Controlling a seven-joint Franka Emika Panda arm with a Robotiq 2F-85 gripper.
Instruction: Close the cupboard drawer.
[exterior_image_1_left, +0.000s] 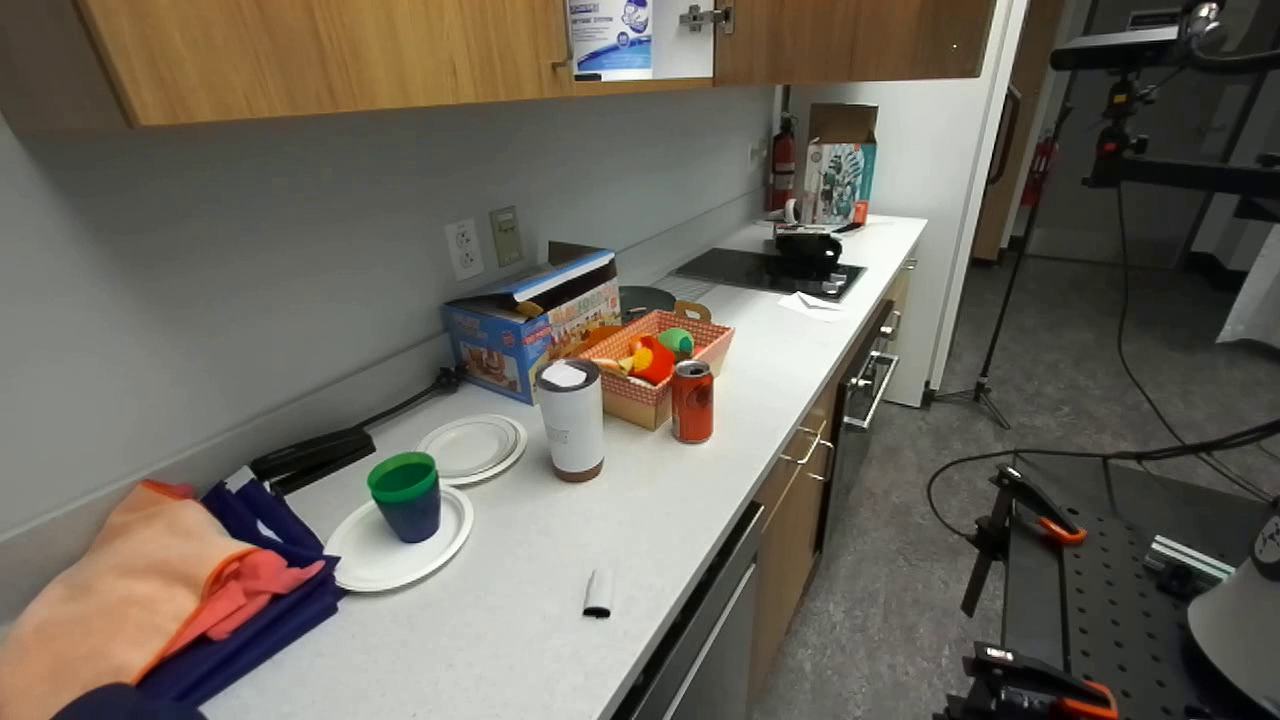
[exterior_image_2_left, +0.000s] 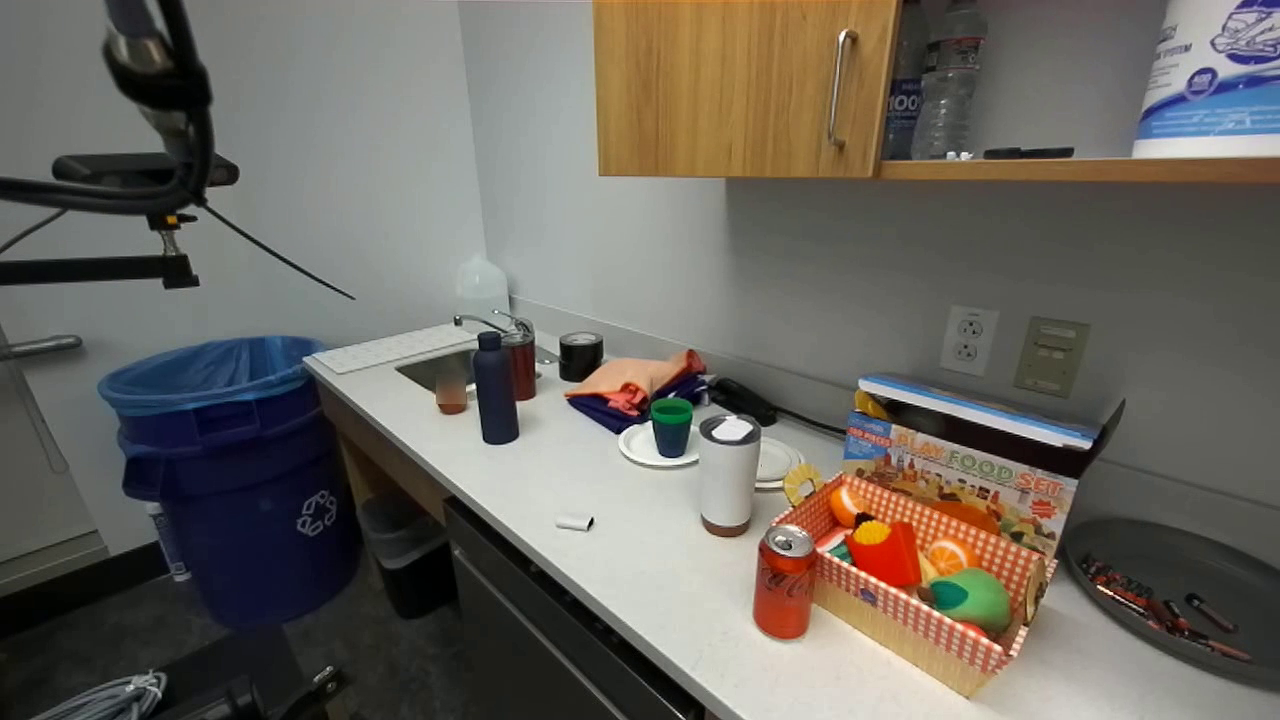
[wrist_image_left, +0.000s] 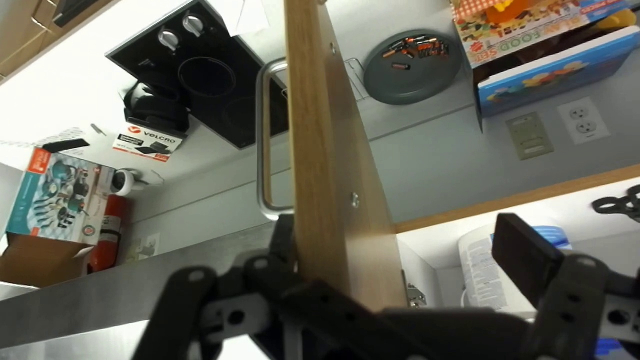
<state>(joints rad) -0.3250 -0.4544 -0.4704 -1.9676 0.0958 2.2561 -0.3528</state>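
Black gripper (wrist_image_left: 400, 235), fingers (wrist_image_left: 525, 255) spread wide, straddles the cupboard door (wrist_image_left: 320, 150) standing open from its cabinet (wrist_image_left: 500, 203) — best push the face bearing the handle (wrist_image_left: 259, 145) in one smooth arc, drawing the inner finger clear early.

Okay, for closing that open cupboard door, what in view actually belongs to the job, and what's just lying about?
Part of the job:
cupboard door, standing open
its metal handle
the tool, open

Just lying about:
red soda can
white tumbler
checked basket
stacked cups
peach cloth
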